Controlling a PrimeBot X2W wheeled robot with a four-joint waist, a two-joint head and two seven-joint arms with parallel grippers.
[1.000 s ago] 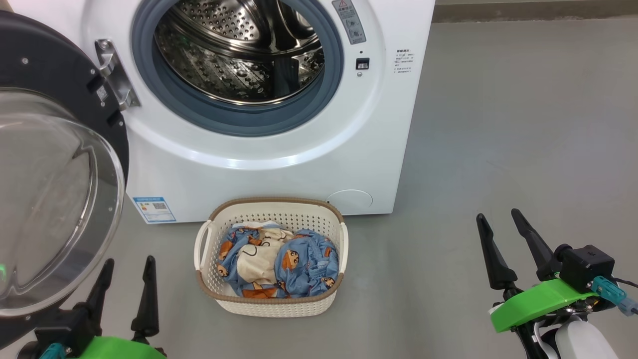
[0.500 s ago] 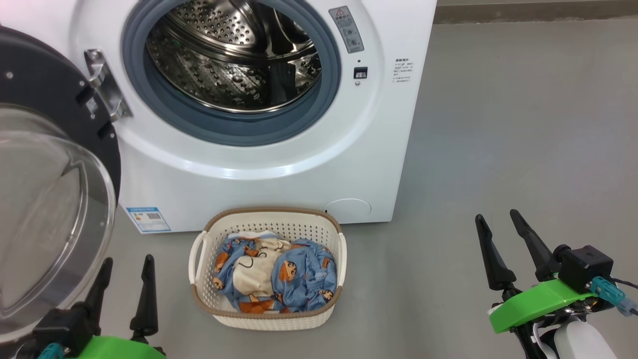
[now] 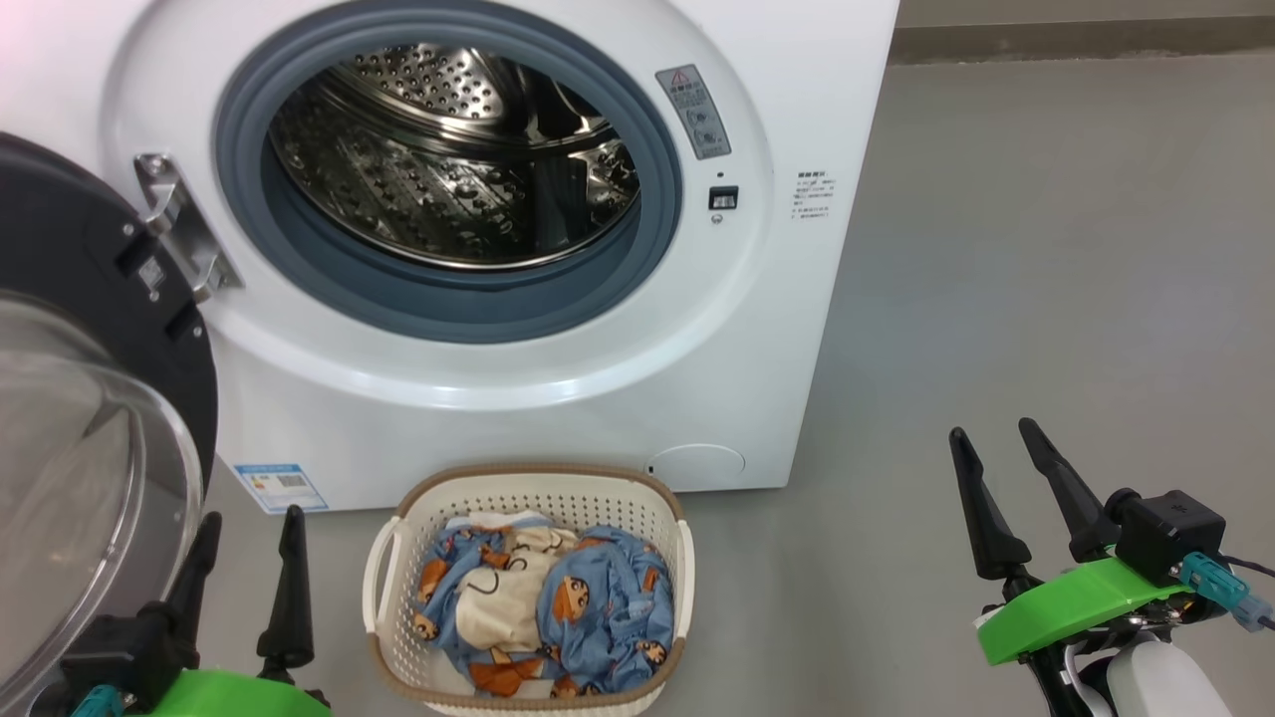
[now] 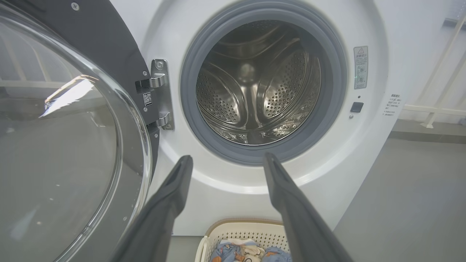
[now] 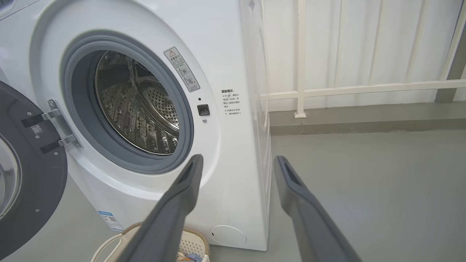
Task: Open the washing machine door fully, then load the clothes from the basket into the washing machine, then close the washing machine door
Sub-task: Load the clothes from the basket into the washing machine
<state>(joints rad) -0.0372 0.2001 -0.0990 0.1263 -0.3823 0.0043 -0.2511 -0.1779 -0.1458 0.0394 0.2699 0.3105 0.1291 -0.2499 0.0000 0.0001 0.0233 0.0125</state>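
Note:
The white washing machine (image 3: 558,398) stands ahead with its steel drum (image 3: 448,169) exposed. Its door (image 3: 90,418) is swung wide to the left, the glass bowl facing me, and it shows again in the left wrist view (image 4: 65,145). On the floor before the machine sits the cream basket (image 3: 657,498), holding the light-blue and cream clothes (image 3: 558,607). My left gripper (image 3: 249,528) hangs open at the lower left, beside the door glass and left of the basket. Open and empty too, my right gripper (image 3: 991,433) is over bare floor, well right of the basket.
Grey floor (image 3: 1046,249) stretches to the right of the machine. A white railing (image 5: 327,89) and a wall run behind it. The open door takes up the room on the left.
I have moved closer, so the machine and basket sit lower in the picture. Both grippers stay open where they were in the picture.

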